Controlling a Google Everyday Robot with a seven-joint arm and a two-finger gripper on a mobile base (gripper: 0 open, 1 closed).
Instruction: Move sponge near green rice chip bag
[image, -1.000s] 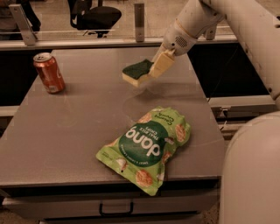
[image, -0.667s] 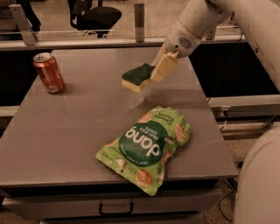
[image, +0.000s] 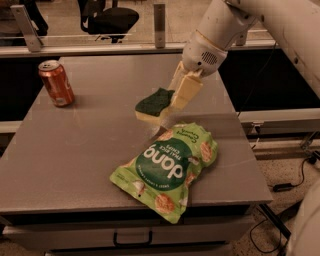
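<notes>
At the far left of the grey table (image: 75, 150) stands an orange soda can (image: 56, 83). Toward the middle, the sponge (image: 152, 104) (dark green face up, yellow foam below) hangs tilted just above the tabletop, pinched at its right end by the gripper (image: 174, 102). Just below and right of it lies the green rice chip bag (image: 167, 167), flat near the table's front edge.

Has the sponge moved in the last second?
Yes. Held by the gripper, the sponge has moved closer to the green rice chip bag, which stayed put.
</notes>
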